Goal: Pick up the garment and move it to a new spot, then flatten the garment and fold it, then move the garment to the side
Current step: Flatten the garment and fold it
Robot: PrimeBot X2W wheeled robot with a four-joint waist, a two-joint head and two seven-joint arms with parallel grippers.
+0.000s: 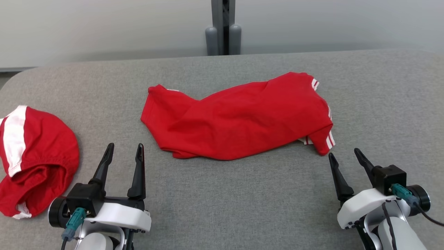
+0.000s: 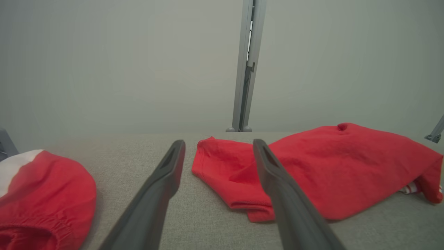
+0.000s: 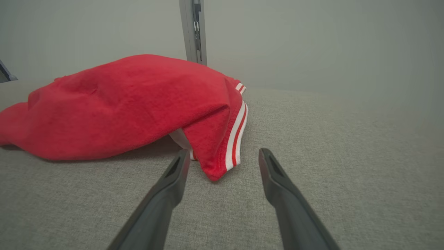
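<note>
The black two-fingered left gripper (image 1: 125,146) points forward on its white wrist, fingers spread apart, holding nothing. The black two-fingered right gripper (image 1: 344,152) points forward, leaning a bit left, fingers apart, empty too.

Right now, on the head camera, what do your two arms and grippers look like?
They match. The left gripper and right gripper each have two long, tapered black fingers on a black block, joined to a glossy white wrist shell. A teal plug with a dark cable sits at each wrist.
</note>
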